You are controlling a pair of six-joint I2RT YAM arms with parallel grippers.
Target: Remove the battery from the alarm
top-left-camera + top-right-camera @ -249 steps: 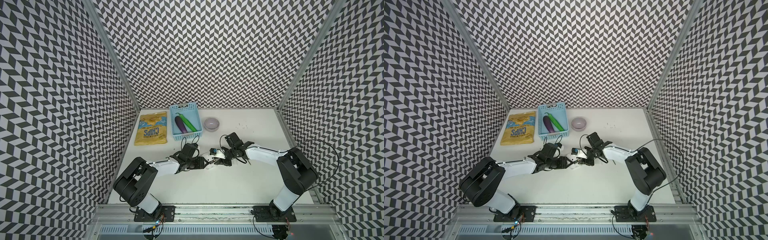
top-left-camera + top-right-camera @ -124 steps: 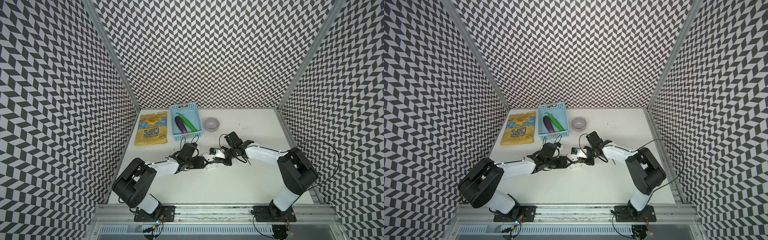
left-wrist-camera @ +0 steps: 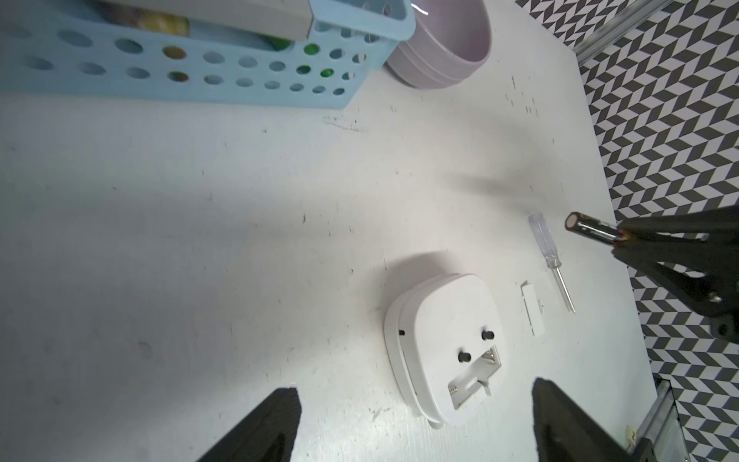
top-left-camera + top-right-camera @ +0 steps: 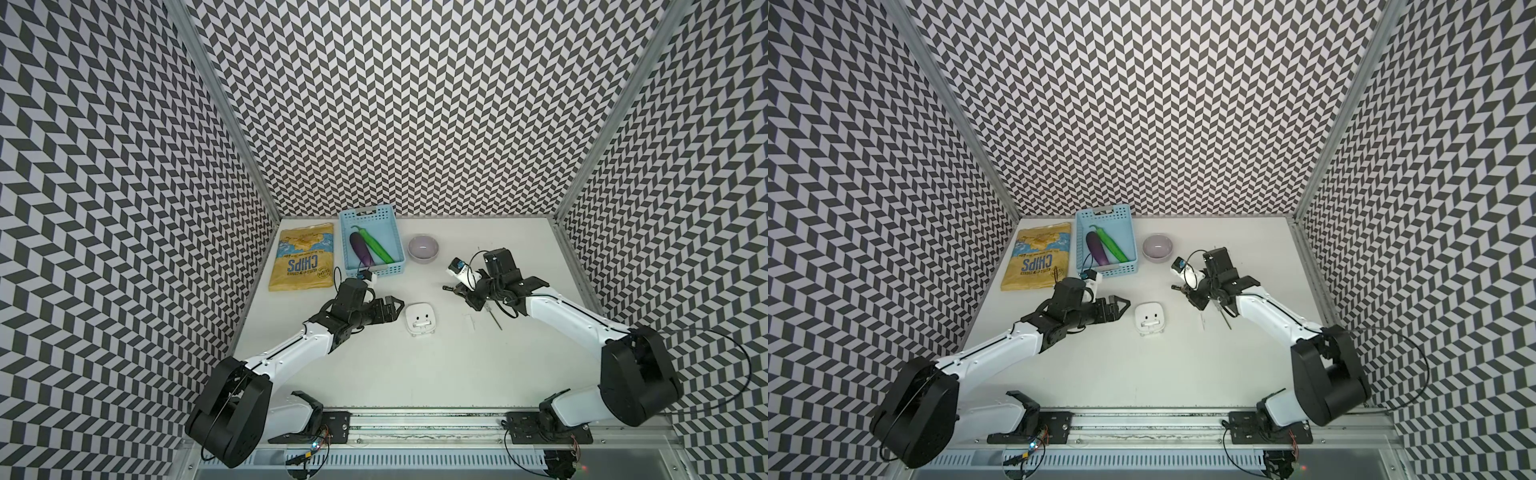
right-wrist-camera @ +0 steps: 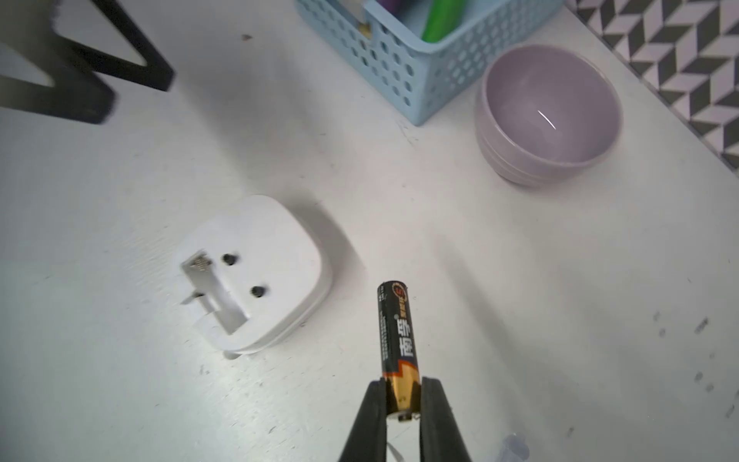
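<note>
in a top view: small white rounded-square plastic alarm [image 4: 420, 319] lies back-up on the white counter [image 4: 374, 374]; left gripper [image 4: 397, 308] wide and empty just beside it, maybe it needs no holding | left wrist: the alarm's slot [image 3: 474, 380] is empty | right wrist: right gripper [image 5: 404, 390] pinches the small dark gold-ended battery [image 5: 394, 320] by its end, up off the counter, so it's out

A white matt surface [image 4: 415, 365] forms the base of a closed booth. Behind the surface rises a back wall [image 4: 415, 104] covered in a black-and-white chevron pattern. Side walls [image 4: 104, 208] in the same pattern stand at either side of the surface. Bare aluminium posts [image 4: 219, 104] run up from its two far corners. Along its near edge lies a metal rail [image 4: 415, 422], with a slotted grey duct [image 4: 415, 459] just beyond. Small dark scuffs [image 3: 340, 124] mark the surface. The light is even, and shadows on the surface are soft.
</note>
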